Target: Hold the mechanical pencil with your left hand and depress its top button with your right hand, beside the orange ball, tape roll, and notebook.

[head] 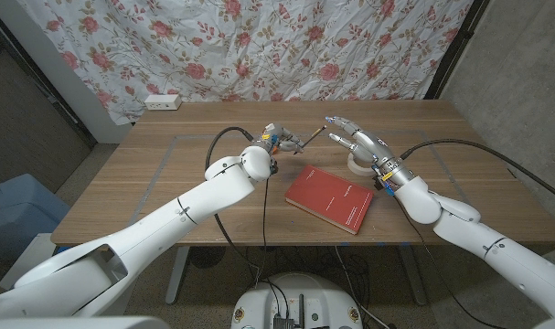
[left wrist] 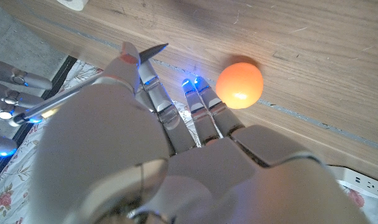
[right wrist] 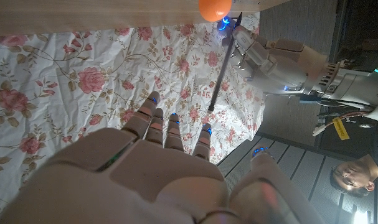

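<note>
Notebook: a flat red hardcover notebook (head: pixel 328 198) lay nearest the robot on the brown wooden table (head: pixel 167 183), between the two forearms, untouched.
Right hand: the robot's silver right hand (head: pixel 355 140) hung above the table just past the notebook, fingers spread and reaching toward the pencil's free end, holding nothing; in the right wrist view its fingertips (right wrist: pixel 152 99) stood apart from the pencil.
Tape roll: a pale roll of tape (head: pixel 357 165) sat on the table partly under the right hand, mostly covered by it.
Left hand: the robot's silver left hand (head: pixel 270 143) was lifted off the table with its fingers closed round one end of the pencil; the wrist view showed the barrel passing beside its fingers (left wrist: pixel 152 93).
Pencil: a thin dark mechanical pencil with a metallic barrel (head: pixel 308 139) was held in the air, slanting from the left hand toward the right hand, its free end close to the right fingers; whether they touched could not be told.
Handling: the pencil looked light, stiff and smooth, so it would likely slip or swivel under an end push; a firm grip round the middle of the barrel, with the push straight along its length, seemed best.
Ball: a small glossy orange ball (left wrist: pixel 239 84) rested on the table under the left hand.
Backdrop: a white cloth with pink roses (head: pixel 259 46) hung behind the table.
</note>
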